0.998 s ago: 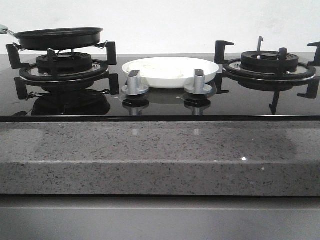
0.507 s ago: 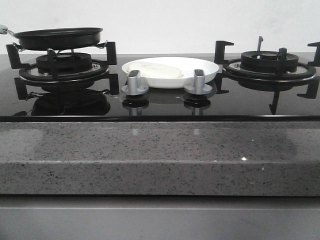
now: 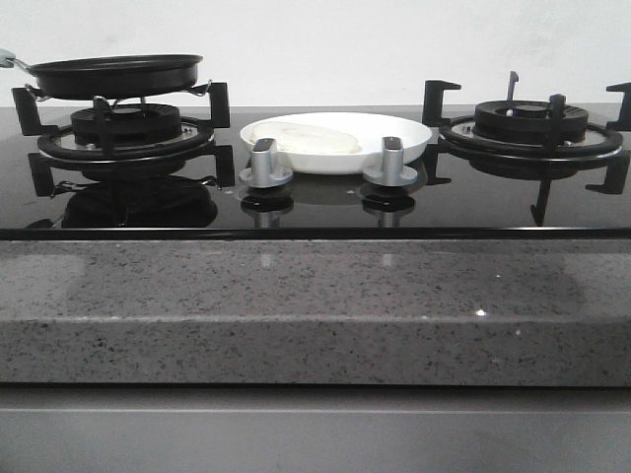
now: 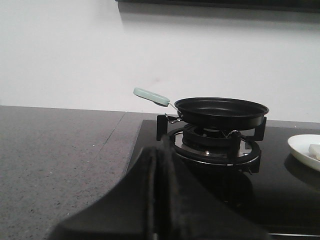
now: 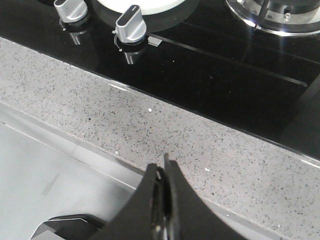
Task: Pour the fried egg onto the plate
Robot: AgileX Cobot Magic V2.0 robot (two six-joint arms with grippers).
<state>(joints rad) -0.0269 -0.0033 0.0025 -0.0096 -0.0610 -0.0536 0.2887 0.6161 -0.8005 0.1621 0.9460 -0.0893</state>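
The egg (image 3: 306, 137) lies flat in the plate (image 3: 419, 138), so the pour looks done. From the left gripper (image 4: 159, 200), clenched on nothing, the empty pan (image 4: 220, 111) sits ahead and the plate beyond it to the right. The right gripper (image 5: 162, 200), apparently closed and empty, hovers low over the counter (image 5: 200, 145), the plate far ahead.

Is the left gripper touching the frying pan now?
Apart. In the left wrist view, the shut left gripper sits low, with stove and counter visible between it and the frying pan.
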